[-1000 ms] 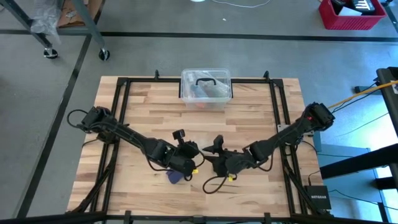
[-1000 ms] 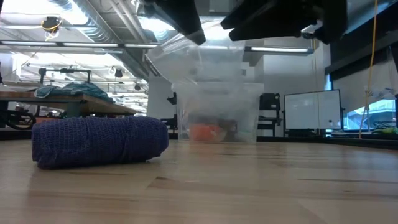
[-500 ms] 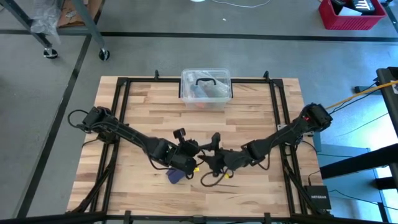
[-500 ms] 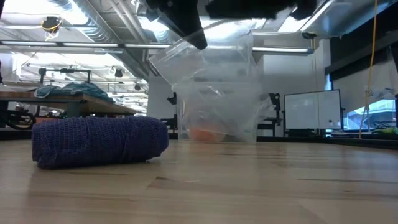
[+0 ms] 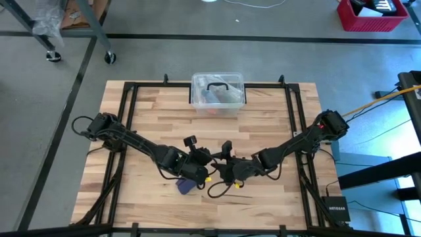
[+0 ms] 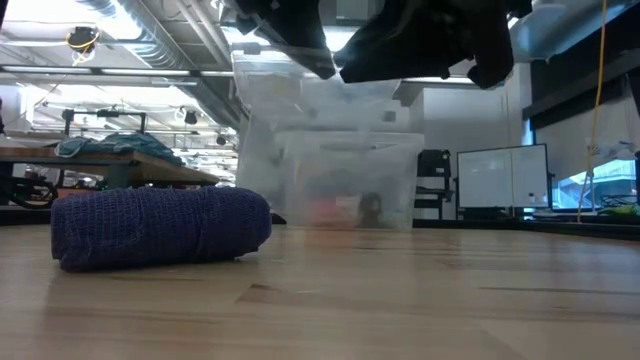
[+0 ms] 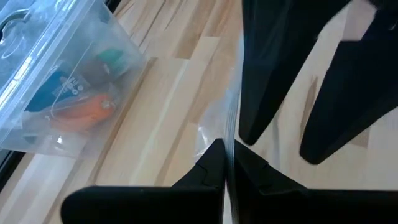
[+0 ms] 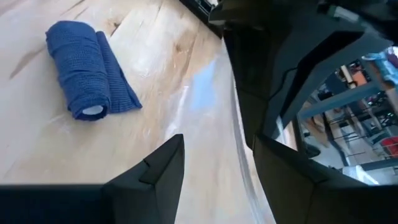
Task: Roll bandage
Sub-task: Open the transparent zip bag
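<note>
Already the bandage (image 8: 87,68) is lying rolled into a short, thick cylinder on the worktop (image 5: 276,125), a loose tail of fabric spreading flat beside the roll. Its knit is showing as a coarse navy-blue weave, and one end is exposing a pale hollow core. In the low view the bandage (image 6: 160,227) is resting on its side, slightly squashed, with soft wrinkles running across it.

From above, the roll (image 5: 185,186) is sitting just below and beside the left tool (image 5: 205,172), on the side toward the worktop's near edge, not touching it. The left tool (image 7: 227,168) is clenched, its fingers pinching the edge of a clear plastic wrapper (image 7: 214,124) that is hanging between the two arms. The right tool (image 5: 223,172) is meeting the left one nearly tip to tip, its fingers (image 8: 155,171) standing apart with the wrapper (image 8: 205,93) in front of their tips; whether they are pressing on the film I cannot tell.

In the low view the wrapper (image 6: 300,110) is dangling as a crinkled sheet under both tools. Beyond both tools, at the far edge, a clear box (image 5: 218,94) with a black handle is sitting.
</note>
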